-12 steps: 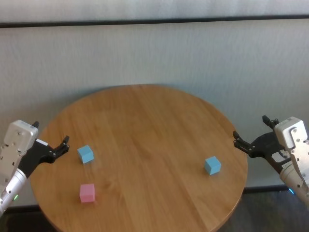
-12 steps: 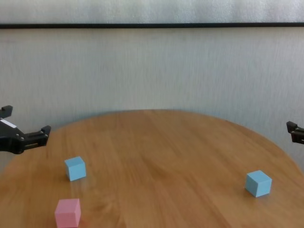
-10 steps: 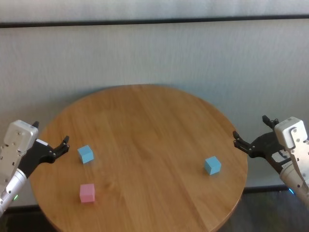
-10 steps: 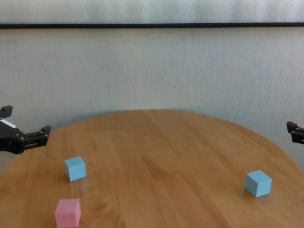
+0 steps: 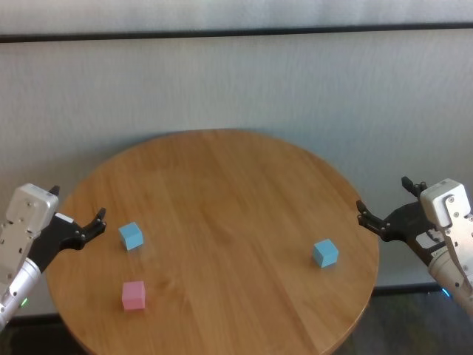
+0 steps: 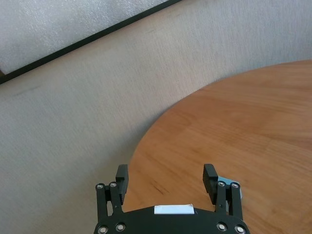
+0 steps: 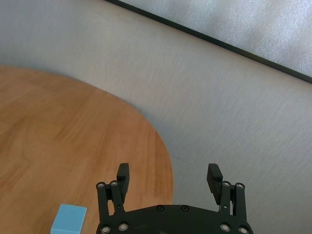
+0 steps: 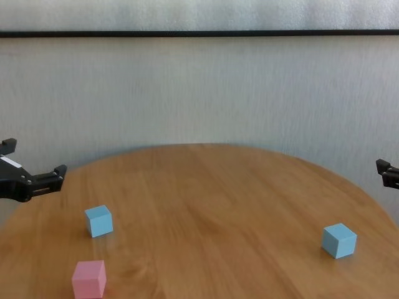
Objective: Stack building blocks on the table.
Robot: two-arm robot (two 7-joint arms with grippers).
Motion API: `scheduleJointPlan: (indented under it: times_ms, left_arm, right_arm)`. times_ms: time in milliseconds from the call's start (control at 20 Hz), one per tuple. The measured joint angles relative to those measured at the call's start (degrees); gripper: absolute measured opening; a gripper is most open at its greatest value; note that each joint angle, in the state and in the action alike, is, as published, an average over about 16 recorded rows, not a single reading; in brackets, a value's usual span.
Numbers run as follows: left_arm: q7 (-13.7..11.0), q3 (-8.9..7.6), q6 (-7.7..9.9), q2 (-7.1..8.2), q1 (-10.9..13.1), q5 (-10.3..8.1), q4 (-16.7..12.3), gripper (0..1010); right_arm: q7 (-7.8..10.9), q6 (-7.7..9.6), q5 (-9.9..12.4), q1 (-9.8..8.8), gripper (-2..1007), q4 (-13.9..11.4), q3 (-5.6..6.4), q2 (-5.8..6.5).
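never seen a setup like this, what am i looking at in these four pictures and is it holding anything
This is a robot with two arms, each ending in a black two-fingered gripper. One picture looks down from its head, one looks forward from its chest, and the other two come from cameras on its wrists, so each shows that arm's own gripper up close.

In front of it is a round wooden table. Three small cubes lie apart on it: a pink block and a light blue block on the robot's left, and a second light blue block on its right.

The left gripper hovers at the table's left edge and the right gripper at its right edge. Both are open and hold nothing. Nothing is stacked yet.
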Motion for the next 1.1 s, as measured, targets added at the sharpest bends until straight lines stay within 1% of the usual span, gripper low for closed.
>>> scheduleJointPlan:
  times_ms: [800,950,1100]
  left_arm:
    - [-0.2,0.0,0.03,0.05,0.1,-0.03,-0.2,1002]
    - [-1.0,-0.1,0.52,0.49,0.9,-0.58,-1.5,1002]
    - [-2.1,-0.49,1.76,1.39,2.6,-1.88,-4.0,1002]
  right_arm:
    - [0.0,0.0,0.0,0.0,1004,0.0,0.0,0.0]
    - [0.0,0.0,0.0,0.0,1004,0.0,0.0,0.0]
    - [0.0,0.0,0.0,0.0,1004,0.0,0.0,0.0]
